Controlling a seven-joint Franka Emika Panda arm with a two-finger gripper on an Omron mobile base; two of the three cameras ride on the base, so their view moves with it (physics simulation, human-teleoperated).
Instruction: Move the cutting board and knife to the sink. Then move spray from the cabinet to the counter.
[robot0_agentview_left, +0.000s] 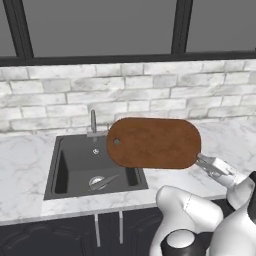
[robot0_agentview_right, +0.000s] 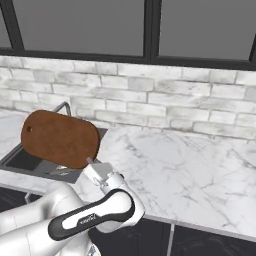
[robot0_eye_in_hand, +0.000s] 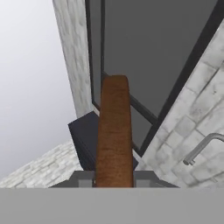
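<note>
The jaws clamp the cutting board (robot0_agentview_left: 153, 143) by one rounded end, its long axis reaching out over the sink (robot0_agentview_left: 80, 170) below.

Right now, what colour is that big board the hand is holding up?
Reddish-brown wood; the cutting board shows best in the left base view.

I see a pale brick wall (robot0_agentview_left: 150, 90) running across the back from 9 to 3 o'clock, its courses whitish grey. Above it, at 12 o'clock, sits a window (robot0_agentview_left: 100, 25) with grey panes and dark frame bars. In the right base view the same brick wall (robot0_agentview_right: 165, 100) and window (robot0_agentview_right: 80, 25) appear. Dark base cupboards (robot0_agentview_left: 75, 230) line 6 to 8 o'clock, with two pale bar handles (robot0_agentview_left: 96, 230).
</note>
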